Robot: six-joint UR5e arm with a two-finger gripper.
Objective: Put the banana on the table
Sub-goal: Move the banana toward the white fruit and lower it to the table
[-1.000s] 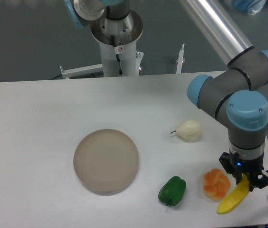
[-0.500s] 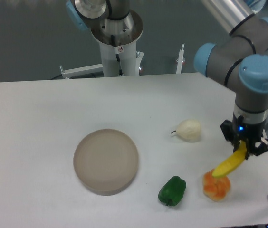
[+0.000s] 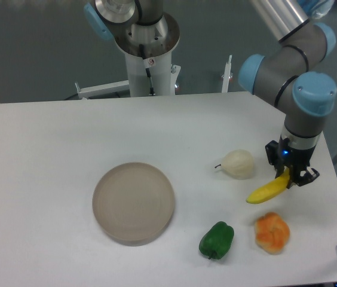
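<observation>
The bright yellow banana (image 3: 266, 191) hangs from my gripper (image 3: 289, 177), which is shut on its right end. The banana points down and to the left, lifted above the white table (image 3: 49, 149). It hovers between the cream pear (image 3: 239, 163) and the orange fruit (image 3: 272, 232). I cannot tell whether its lower tip touches the table.
A round grey-beige plate (image 3: 133, 202) sits left of centre. A green pepper (image 3: 217, 240) lies near the front edge, left of the orange fruit. The robot base (image 3: 147, 48) stands behind the table's far edge. The table's right edge is close to the gripper.
The gripper has lowered the banana it already held and carried it back and to the left, toward the pear. The orange fruit is now fully uncovered.
</observation>
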